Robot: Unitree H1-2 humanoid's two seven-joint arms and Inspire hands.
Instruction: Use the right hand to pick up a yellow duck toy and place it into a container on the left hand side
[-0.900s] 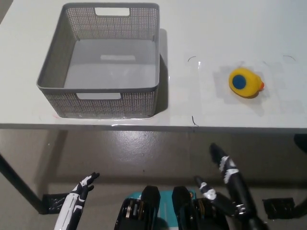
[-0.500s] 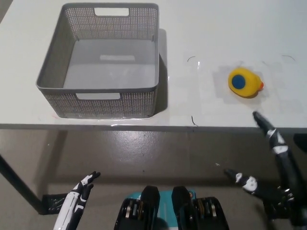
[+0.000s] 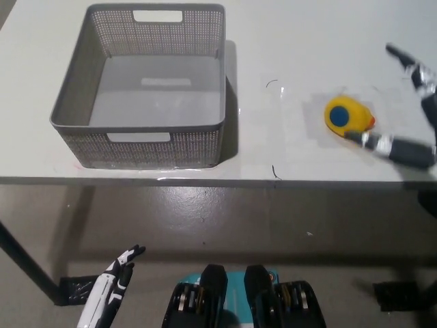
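Note:
A yellow duck toy (image 3: 348, 117) with a blue patch and an orange beak lies on the white table (image 3: 287, 41), right of the middle. My black right hand (image 3: 418, 116) is open at the picture's right edge, just right of the duck. One finger (image 3: 386, 145) points left in the air toward the duck, another points up above it. No contact with the duck shows. A grey mesh basket (image 3: 75, 92) stands empty at the table's left. My white left hand (image 3: 109, 290) rests low at the bottom left, below the table's edge.
The table's front edge (image 3: 205, 181) runs across the picture's middle, with grey floor below it. A bare stretch of tabletop lies between the basket and the duck, marked by a few thin dark scratches (image 3: 273, 83).
My right hand rose well above tabletop height and moved forward over the table, arriving beside the duck. The duck, the basket and my left hand stayed put.

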